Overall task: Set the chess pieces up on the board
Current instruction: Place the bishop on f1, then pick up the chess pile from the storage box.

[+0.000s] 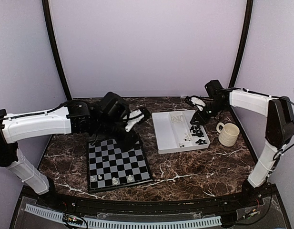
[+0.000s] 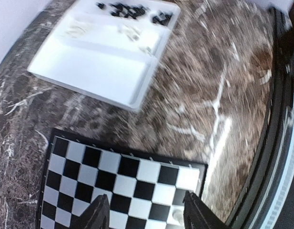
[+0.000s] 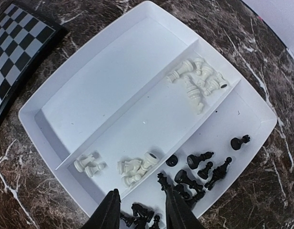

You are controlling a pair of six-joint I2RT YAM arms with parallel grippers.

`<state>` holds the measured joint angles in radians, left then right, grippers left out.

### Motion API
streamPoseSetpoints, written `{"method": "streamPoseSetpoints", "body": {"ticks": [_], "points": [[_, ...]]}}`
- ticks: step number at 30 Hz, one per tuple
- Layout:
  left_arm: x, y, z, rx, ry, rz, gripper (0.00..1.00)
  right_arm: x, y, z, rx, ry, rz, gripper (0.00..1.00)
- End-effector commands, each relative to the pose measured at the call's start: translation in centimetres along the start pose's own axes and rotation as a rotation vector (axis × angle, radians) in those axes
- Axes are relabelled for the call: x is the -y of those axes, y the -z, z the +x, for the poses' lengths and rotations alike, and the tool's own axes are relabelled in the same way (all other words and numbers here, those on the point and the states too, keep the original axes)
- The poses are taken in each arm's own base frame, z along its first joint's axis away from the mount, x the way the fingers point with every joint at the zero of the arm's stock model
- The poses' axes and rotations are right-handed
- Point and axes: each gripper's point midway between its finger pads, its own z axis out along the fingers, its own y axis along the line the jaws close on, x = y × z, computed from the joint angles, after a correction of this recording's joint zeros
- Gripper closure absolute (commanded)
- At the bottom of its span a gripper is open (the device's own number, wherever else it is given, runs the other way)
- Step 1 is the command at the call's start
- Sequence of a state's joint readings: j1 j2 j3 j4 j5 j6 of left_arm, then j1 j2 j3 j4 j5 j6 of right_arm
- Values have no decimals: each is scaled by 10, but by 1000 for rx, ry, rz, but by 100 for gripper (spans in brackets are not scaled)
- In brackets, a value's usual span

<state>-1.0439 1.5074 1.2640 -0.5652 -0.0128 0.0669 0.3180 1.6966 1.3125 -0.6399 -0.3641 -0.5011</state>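
Dark brown marble veined with white makes up the table [image 1: 223,162], and the board [image 1: 118,162] lies flat on it in front of the left arm, with the white divided tray [image 1: 166,138] just beside its far right corner and a cream ribbed mug [image 1: 228,134] to the right of the tray. Four white pieces [image 1: 115,181] stand along the board's near rows, two of them close together at the left. The left gripper [image 1: 137,117] hangs raised over the board's far edge with its fingers spread and nothing between them. Its wrist view is smeared, but the chequered squares show plainly in the gap, and what looks like one white piece [image 2: 177,217] sits just beside the right finger [image 2: 199,214]. The right gripper [image 3: 144,210] hangs over the tray's right strip, its two fingers apart. The black chessmen [image 3: 204,167] lie heaped and toppled directly under and just beside the tips, though I cannot tell whether either tip touches one. The white chessmen [image 3: 199,81] lie on their sides in the neighbouring strip, one cluster at the far end and two smaller clusters nearer the gripper. The tray's wide compartment [image 3: 113,81] lies on the side towards the board.
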Motion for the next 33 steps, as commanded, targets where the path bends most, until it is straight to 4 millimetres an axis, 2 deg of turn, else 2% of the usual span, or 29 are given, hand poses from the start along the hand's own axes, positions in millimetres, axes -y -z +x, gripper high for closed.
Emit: {"method": "streamPoseSetpoints", "body": {"ticks": [1,5,8,13,18,33], "points": [[-61,20,-66,301,252,-96,45,13,-19,-6,-58,-2,48,69],[-83,19,-93,440,419,-80,45,22,-42,-16,-96,29,46,72],[-82,10,-103,477,484,21,45,31,-56,-26,-109,58,58,73],[-73,-6,-95,428,490,92,45,44,-78,-37,-135,97,61,72],[-72,-5,-89,420,486,94,45,52,-95,-37,-173,115,61,72],[-70,-5,-83,425,492,102,45,66,-130,-17,-309,140,121,70]]}}
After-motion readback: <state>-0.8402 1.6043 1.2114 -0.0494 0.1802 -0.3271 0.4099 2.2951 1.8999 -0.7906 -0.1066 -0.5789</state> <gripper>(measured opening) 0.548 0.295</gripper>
